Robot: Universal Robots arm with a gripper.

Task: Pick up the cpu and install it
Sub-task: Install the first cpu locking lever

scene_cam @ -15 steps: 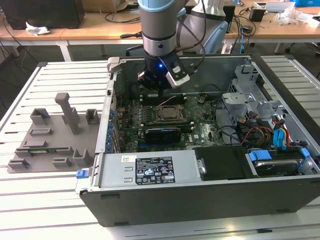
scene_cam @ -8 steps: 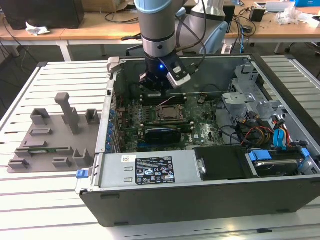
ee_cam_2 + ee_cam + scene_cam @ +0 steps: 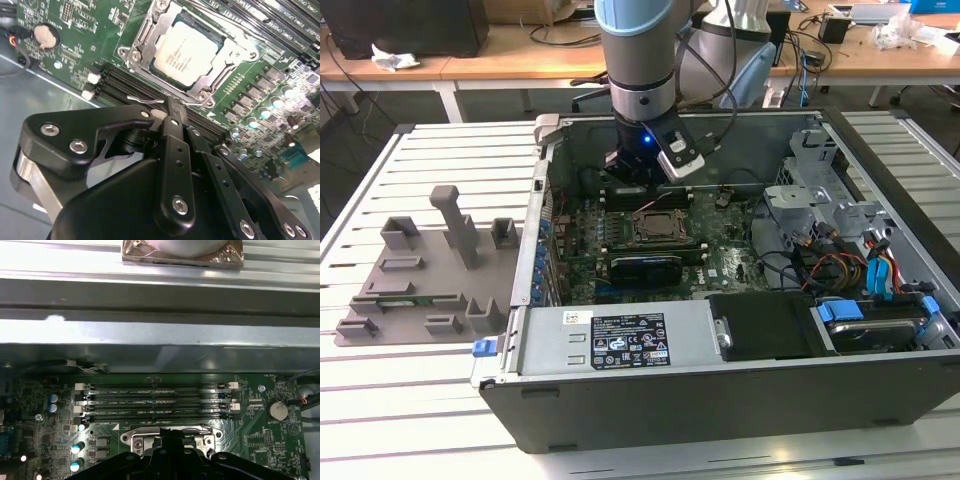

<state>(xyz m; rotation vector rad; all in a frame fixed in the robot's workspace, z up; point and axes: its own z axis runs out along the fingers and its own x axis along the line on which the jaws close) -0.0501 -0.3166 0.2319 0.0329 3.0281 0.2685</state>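
Observation:
The cpu [image 3: 187,55], a small square chip with a silver-grey top, lies flat inside the metal-framed socket [image 3: 134,56] on the green motherboard [image 3: 75,60]. In the exterior view the cpu [image 3: 658,226] sits mid-board inside the open computer case [image 3: 720,400]. My gripper [image 3: 172,104] hangs just above the board beside the socket, over the memory slots. Its black fingers [image 3: 175,150] are drawn together with nothing between them. In the first wrist view the gripper [image 3: 167,439] covers part of the socket frame [image 3: 140,440].
Memory slots [image 3: 155,400] run beside the socket, and a coin battery [image 3: 276,410] sits near them. The case wall [image 3: 160,340] rises close behind. A grey fixture plate [image 3: 420,280] lies at the exterior view's left. Power supply [image 3: 620,340], cables [image 3: 840,270] and drive cage [image 3: 800,190] crowd the case.

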